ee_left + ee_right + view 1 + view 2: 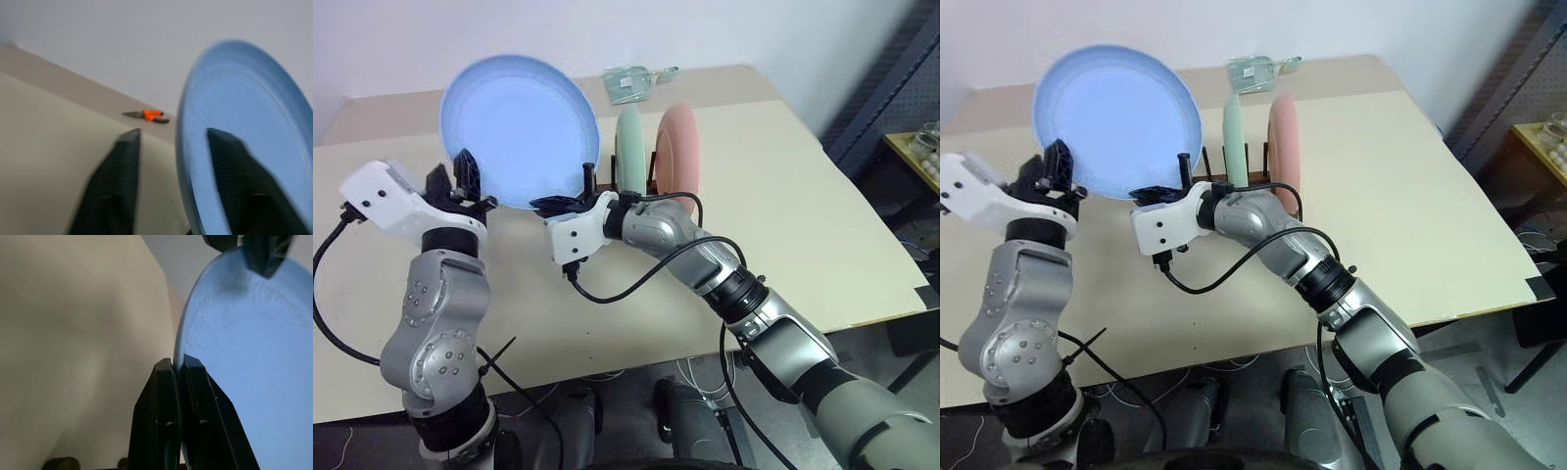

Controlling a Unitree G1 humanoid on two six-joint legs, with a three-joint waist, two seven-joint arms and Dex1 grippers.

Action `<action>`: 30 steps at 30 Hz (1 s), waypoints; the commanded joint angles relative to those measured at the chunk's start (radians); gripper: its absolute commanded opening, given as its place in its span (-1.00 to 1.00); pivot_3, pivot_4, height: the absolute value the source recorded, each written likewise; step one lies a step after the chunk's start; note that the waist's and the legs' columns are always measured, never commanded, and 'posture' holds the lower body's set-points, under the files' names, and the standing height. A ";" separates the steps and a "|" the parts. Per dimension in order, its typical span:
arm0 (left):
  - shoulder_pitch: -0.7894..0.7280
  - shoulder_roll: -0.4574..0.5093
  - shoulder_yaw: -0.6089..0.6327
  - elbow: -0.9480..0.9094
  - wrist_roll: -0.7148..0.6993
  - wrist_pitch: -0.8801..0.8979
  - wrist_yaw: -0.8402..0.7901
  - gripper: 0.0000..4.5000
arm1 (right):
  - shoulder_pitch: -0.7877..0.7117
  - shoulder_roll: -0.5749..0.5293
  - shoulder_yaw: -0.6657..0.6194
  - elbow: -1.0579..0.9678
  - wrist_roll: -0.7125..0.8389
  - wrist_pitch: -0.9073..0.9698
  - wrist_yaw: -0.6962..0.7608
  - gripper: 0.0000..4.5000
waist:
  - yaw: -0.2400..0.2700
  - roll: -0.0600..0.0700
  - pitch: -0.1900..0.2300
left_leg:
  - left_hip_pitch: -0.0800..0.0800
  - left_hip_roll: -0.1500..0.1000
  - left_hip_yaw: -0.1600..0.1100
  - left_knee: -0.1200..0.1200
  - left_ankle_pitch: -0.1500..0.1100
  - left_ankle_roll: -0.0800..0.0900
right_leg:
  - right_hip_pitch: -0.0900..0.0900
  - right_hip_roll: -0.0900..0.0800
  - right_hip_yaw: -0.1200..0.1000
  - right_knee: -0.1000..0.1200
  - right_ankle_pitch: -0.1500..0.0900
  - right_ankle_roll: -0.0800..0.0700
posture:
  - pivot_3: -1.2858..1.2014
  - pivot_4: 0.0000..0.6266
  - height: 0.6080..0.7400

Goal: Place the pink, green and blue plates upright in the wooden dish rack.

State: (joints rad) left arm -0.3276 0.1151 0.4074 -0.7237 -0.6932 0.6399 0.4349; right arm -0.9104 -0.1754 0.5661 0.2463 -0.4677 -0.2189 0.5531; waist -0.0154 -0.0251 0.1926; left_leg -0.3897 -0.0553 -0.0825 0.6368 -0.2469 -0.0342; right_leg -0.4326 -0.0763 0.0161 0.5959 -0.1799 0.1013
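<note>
The blue plate [521,127] is up in the air above the beige bench [783,225], tilted with its face toward the robot, hanging between the two arms. The right end effector [555,205] has its two black fingers [168,396] clenched on the plate's lower rim, one finger on each side of the edge, so it is grasping the plate. The left end effector [458,180] sits at the plate's lower left edge; from its own wrist view its fingers [117,186] stand apart, the plate's rim passing between them with a clear gap on one side, so it has released its hold.

Just behind the right end effector stands the wooden dish rack [1209,168], dark pegs upright. The green plate [629,149] and the pink plate [677,152] are already on edge in it, side by side, the pink one further right. A pale green packet-like item [631,82] lies at the far edge of the bench, and orange-handled pliers [149,115] lie well off near the wall.
</note>
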 commanded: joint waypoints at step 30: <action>0.506 0.194 -0.269 0.294 0.546 -0.506 -0.547 0.28 | 0.215 0.379 -0.501 -0.427 1.241 0.843 -0.278 -1.00 | -0.004 0.001 0.000 | -0.001 0.007 0.000 -0.007 0.001 0.000 | -0.007 0.000 0.002 0.001 -0.002 -0.006 | 0.03 -0.52 0.99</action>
State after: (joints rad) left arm 0.1814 0.3116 0.1308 -0.3950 -0.1527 0.1607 -0.0992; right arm -0.6588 0.1282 0.0789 -0.1696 0.7449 0.6283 0.2930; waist -0.0189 -0.0239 0.1921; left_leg -0.3907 -0.0487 -0.0821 0.6302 -0.2459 -0.0344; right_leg -0.4391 -0.0758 0.0177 0.5970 -0.1820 0.0953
